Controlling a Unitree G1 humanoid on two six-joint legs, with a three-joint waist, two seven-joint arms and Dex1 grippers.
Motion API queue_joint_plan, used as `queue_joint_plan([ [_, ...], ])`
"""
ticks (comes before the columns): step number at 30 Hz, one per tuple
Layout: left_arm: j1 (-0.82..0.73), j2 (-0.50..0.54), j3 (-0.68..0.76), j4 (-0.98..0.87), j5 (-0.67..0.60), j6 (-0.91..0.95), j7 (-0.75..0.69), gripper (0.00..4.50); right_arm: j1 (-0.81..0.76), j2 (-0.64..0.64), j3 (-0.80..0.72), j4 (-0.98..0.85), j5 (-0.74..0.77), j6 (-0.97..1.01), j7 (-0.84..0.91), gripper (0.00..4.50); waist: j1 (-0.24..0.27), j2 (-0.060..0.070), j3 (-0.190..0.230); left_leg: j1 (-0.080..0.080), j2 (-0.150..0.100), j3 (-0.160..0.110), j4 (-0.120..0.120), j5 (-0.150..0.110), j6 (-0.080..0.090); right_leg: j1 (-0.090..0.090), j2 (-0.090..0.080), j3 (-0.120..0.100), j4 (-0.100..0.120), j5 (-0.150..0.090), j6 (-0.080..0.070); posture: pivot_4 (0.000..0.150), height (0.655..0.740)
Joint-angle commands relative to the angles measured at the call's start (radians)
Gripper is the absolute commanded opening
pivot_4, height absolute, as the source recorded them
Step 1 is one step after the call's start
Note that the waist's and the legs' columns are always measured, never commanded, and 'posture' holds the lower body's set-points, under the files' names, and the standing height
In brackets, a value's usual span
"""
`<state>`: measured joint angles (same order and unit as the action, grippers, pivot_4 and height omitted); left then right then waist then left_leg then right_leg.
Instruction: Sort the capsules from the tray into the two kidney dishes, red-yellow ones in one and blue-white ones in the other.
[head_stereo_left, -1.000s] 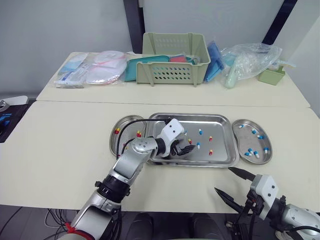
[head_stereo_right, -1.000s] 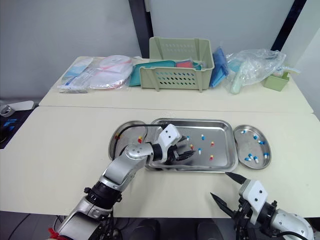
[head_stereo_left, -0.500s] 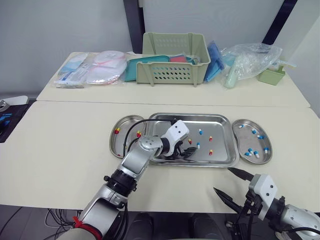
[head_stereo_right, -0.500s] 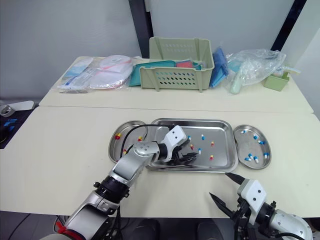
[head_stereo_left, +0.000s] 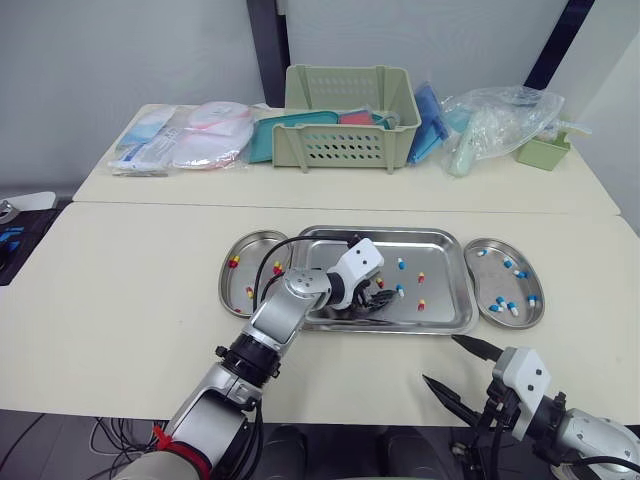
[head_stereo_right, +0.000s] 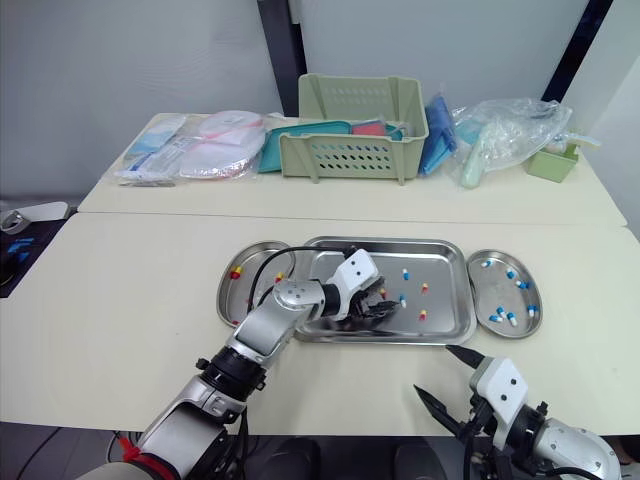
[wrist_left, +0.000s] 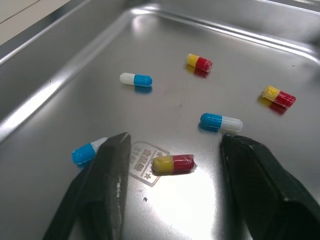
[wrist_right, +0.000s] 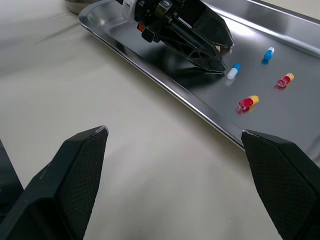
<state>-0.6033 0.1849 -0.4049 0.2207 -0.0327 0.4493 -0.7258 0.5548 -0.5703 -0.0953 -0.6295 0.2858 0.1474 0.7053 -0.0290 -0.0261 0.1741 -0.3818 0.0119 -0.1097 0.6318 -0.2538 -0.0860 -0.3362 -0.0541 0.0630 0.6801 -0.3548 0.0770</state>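
Wide open, the left claw (wrist_left: 175, 140) straddled a red-yellow capsule (wrist_left: 173, 163), probably light and slippery on the steel tray (wrist_left: 75, 102), best pinched across its middle.

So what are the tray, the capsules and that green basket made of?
Tray: looks like polished metal, probably stainless steel; it mirrors the light and what lies on it.
Capsules: glossy two-tone shells, gelatin or plastic; the look leaves that open.
Basket: matte pale green, likely moulded plastic, with slotted walls.
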Motion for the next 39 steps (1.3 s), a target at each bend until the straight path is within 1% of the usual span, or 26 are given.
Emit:
queue_joint_plan([
  [1, -0.004, -0.001, -0.002, 0.003, 0.008, 0.003, -0.012, 1.80, -0.010, -0.005, -0.003, -0.042, 0.001, 0.003, -0.008, 4.50, 0.000, 0.000, 0.000, 0.000, 0.000, 0.000, 0.000, 0.000, 0.000, 0.000, 0.000, 0.000, 0.000, 0.000, 0.000, 0.150, 0.7400],
  [3, -0.001, 0.000, -0.003, 0.000, 0.007, 0.003, -0.018, 1.09, -0.014, -0.005, -0.002, -0.043, 0.003, 0.006, -0.011, 4.50, 0.000, 0.000, 0.000, 0.000, 0.000, 0.000, 0.000, 0.000, 0.000, 0.000, 0.000, 0.000, 0.000, 0.000, 0.000, 0.150, 0.7400],
  [5, 0.000, 0.000, -0.002, -0.006, 0.005, -0.001, -0.022, 0.50, -0.016, -0.005, -0.002, -0.043, 0.003, 0.006, -0.011, 4.50, 0.000, 0.000, 0.000, 0.000, 0.000, 0.000, 0.000, 0.000, 0.000, 0.000, 0.000, 0.000, 0.000, 0.000, 0.000, 0.150, 0.7400],
  [6, 0.000, 0.000, -0.001, -0.008, 0.004, -0.003, -0.023, 0.46, -0.016, -0.006, -0.002, -0.043, 0.002, 0.006, -0.011, 4.50, 0.000, 0.000, 0.000, 0.000, 0.000, 0.000, 0.000, 0.000, 0.000, 0.000, 0.000, 0.000, 0.000, 0.000, 0.000, 0.150, 0.7400],
  [8, -0.001, 0.001, 0.002, -0.014, 0.001, -0.007, -0.027, 0.45, -0.017, -0.006, -0.002, -0.043, 0.002, 0.007, -0.011, 4.50, 0.000, 0.000, 0.000, 0.000, 0.000, 0.000, 0.000, 0.000, 0.000, 0.000, 0.000, 0.000, 0.000, 0.000, 0.000, 0.150, 0.7400],
  [13, -0.006, 0.014, 0.034, -0.097, -0.031, 0.028, -0.040, 0.45, -0.025, -0.002, -0.004, -0.037, -0.001, -0.001, -0.014, 4.50, 0.000, 0.000, 0.000, 0.000, 0.000, 0.000, 0.000, 0.000, 0.000, 0.000, 0.000, 0.000, 0.000, 0.000, 0.000, 0.150, 0.7400],
  [17, 0.001, 0.069, 0.079, -0.249, -0.074, 0.110, -0.062, 0.45, -0.028, -0.006, -0.013, -0.032, -0.001, -0.018, -0.006, 4.50, -0.001, 0.000, 0.000, 0.000, 0.000, 0.000, 0.000, 0.000, 0.000, 0.000, 0.000, 0.000, 0.000, 0.000, 0.000, 0.150, 0.7400],
  [19, 0.021, 0.131, 0.139, -0.385, -0.137, 0.203, -0.091, 0.45, -0.042, -0.012, -0.026, -0.036, 0.013, -0.028, 0.006, 4.50, -0.004, 0.000, 0.000, 0.000, 0.000, 0.000, 0.000, 0.000, 0.000, 0.000, 0.000, 0.000, 0.000, 0.000, 0.000, 0.150, 0.7400],
  [22, 0.057, 0.232, 0.233, -0.515, -0.210, 0.304, -0.114, 0.45, -0.063, -0.036, -0.031, -0.039, 0.026, -0.039, 0.037, 4.50, -0.006, 0.001, 0.000, 0.000, 0.001, 0.000, 0.000, 0.000, 0.000, 0.000, 0.000, 0.000, 0.000, 0.000, 0.000, 0.150, 0.7400],
  [25, 0.085, 0.306, 0.296, -0.568, -0.245, 0.358, -0.106, 0.45, -0.083, -0.061, -0.030, -0.032, 0.035, -0.044, 0.070, 4.50, -0.002, 0.001, 0.000, 0.000, 0.001, 0.000, 0.000, 0.000, 0.000, 0.000, 0.000, 0.000, 0.000, 0.000, 0.000, 0.150, 0.7400],
  [27, 0.123, 0.360, 0.385, -0.612, -0.280, 0.409, -0.091, 0.45, -0.131, -0.090, -0.035, -0.006, 0.048, -0.046, 0.106, 4.50, -0.002, 0.001, 0.000, 0.000, 0.000, 0.000, 0.000, 0.000, 0.000, 0.000, 0.000, 0.000, 0.000, 0.000, 0.000, 0.150, 0.7400],
  [29, 0.201, 0.428, 0.488, -0.654, -0.301, 0.444, -0.082, 0.45, -0.196, -0.117, -0.032, 0.020, 0.077, -0.036, 0.151, 4.50, -0.004, 0.000, 0.000, 0.000, 0.000, 0.000, 0.000, 0.000, 0.000, 0.000, 0.000, 0.000, 0.000, 0.000, 0.000, 0.150, 0.7400],
  [31, 0.262, 0.470, 0.540, -0.675, -0.311, 0.451, -0.071, 0.45, -0.235, -0.130, -0.020, 0.033, 0.098, -0.026, 0.179, 4.50, -0.009, 0.001, 0.000, 0.001, 0.001, 0.000, -0.001, 0.000, 0.000, -0.001, 0.001, 0.001, 0.000, 0.000, 0.000, 0.150, 0.7400],
  [35, 0.374, 0.504, 0.625, -0.692, -0.310, 0.428, -0.027, 0.45, -0.310, -0.123, 0.023, 0.054, 0.125, -0.014, 0.204, 4.50, -0.002, 0.000, 0.001, 0.000, 0.001, -0.001, -0.001, 0.000, 0.000, 0.000, 0.000, -0.001, 0.000, 0.000, 0.000, 0.150, 0.7400],
  [39, 0.428, 0.476, 0.651, -0.689, -0.304, 0.393, 0.033, 0.45, -0.362, -0.120, 0.062, 0.089, 0.114, -0.020, 0.228, 4.50, 0.007, -0.001, 0.001, -0.001, 0.001, -0.001, 0.000, 0.000, 0.000, 0.000, 0.000, -0.001, 0.000, 0.000, 0.000, 0.150, 0.7400],
])
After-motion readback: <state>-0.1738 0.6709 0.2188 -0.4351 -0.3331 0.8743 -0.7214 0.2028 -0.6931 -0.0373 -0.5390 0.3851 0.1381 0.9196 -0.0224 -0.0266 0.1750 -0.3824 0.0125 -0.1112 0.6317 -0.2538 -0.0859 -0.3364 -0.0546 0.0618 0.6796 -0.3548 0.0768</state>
